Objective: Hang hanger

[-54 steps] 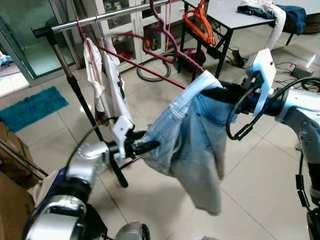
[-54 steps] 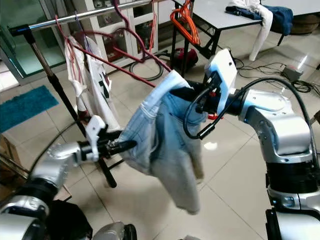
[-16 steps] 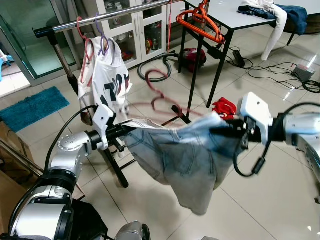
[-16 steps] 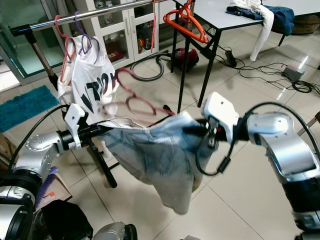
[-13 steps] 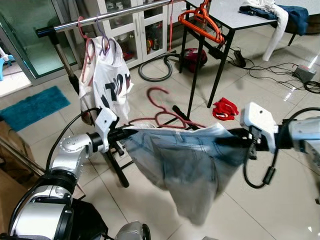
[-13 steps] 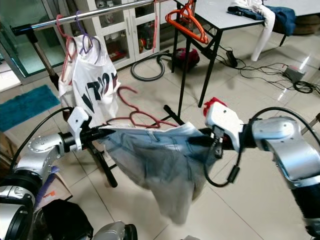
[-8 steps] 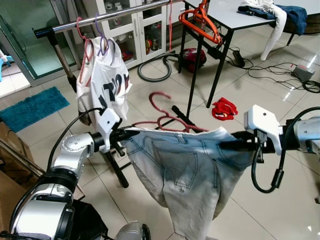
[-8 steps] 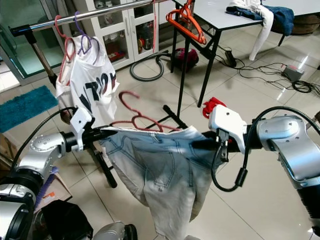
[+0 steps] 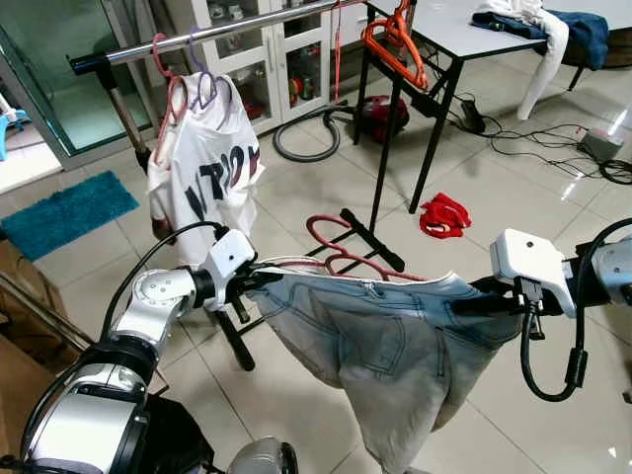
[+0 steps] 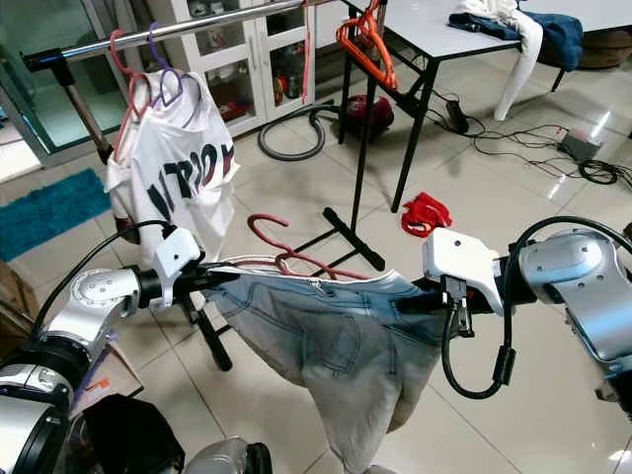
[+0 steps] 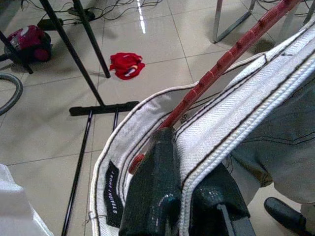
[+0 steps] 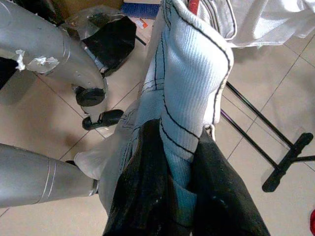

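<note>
A pair of light blue jeans (image 9: 395, 346) is stretched out flat between the robot's two arms, low in front of it and above a tiled floor (image 9: 326, 188). The left gripper (image 9: 259, 280) grips the left end of the waistband, its jaws clamped on the denim. The right gripper (image 9: 474, 302) grips the right end of the waistband, its jaws also clamped on the fabric. The legs of the jeans hang down from the waistband toward the floor.

A red hanger (image 9: 331, 242) is threaded into the jeans, its bar running along inside the waistband and its hook standing up just beyond the far edge of the waistband, nearer the left side.

Farther away on the left stands a clothes rack with a silver rail (image 9: 212, 32). A white T-shirt with dark lettering (image 9: 202, 173) hangs from that rail on a purple hanger. To the far right is a table (image 9: 464, 30) with orange hangers (image 9: 395, 39) hooked at its near corner. A small red cloth (image 9: 444, 214) lies on the floor near the table's legs.
</note>
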`<state>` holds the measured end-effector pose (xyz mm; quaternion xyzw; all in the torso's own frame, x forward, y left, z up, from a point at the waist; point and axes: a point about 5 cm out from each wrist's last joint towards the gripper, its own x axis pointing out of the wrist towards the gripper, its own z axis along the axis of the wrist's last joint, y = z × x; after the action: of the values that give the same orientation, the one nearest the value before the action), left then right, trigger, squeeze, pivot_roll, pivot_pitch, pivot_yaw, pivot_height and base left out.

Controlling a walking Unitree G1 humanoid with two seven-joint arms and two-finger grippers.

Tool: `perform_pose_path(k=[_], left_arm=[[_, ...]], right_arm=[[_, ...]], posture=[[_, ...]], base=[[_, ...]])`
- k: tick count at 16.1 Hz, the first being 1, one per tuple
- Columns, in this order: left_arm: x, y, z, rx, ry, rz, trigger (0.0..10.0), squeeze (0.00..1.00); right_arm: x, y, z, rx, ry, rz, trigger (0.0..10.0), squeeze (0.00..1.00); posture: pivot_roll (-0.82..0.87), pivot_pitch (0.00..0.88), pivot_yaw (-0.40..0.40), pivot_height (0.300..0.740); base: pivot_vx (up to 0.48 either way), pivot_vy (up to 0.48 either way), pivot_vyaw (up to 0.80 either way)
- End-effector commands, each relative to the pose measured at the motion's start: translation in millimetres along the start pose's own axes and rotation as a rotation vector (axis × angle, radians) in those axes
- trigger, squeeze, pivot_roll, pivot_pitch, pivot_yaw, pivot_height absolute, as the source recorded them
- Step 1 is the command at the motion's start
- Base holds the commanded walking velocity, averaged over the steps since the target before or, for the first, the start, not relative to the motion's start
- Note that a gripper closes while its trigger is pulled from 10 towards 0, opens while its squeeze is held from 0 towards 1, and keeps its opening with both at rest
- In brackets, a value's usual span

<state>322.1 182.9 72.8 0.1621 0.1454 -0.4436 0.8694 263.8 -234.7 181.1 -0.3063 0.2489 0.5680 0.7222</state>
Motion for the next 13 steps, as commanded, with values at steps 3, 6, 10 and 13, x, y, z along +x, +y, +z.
perform_pose_path(k=[3, 6, 10, 13], left_arm=[[-27.3, 22.6, -11.8, -0.031, 0.060, 0.165, 0.0, 0.00], [-20.2, 25.0, 4.7, 0.008, -0.013, 0.162, 0.0, 0.00], [-7.3, 26.6, 41.3, 0.149, -0.124, 0.126, 0.0, 0.00], [-11.8, 27.9, 39.3, 0.186, -0.101, 0.120, 0.0, 0.00]], right_arm=[[-5.7, 5.4, -5.5, 0.025, 0.039, 0.016, 10.0, 0.00], [8.0, 16.1, -6.1, 0.030, 0.025, 0.086, 10.0, 0.00], [26.0, 27.6, -8.1, 0.020, 0.026, 0.158, 10.0, 0.00], [21.9, 25.9, -16.5, 0.034, 0.061, 0.149, 10.0, 0.00]], posture=[[-0.14, 0.000, 0.080, 0.740], [-0.14, 0.000, 0.081, 0.740], [-0.14, 0.000, 0.079, 0.740], [-0.13, 0.000, 0.077, 0.740]], base=[[0.000, 0.000, 0.00], [0.000, 0.000, 0.00], [0.000, 0.000, 0.00], [0.000, 0.000, 0.00]])
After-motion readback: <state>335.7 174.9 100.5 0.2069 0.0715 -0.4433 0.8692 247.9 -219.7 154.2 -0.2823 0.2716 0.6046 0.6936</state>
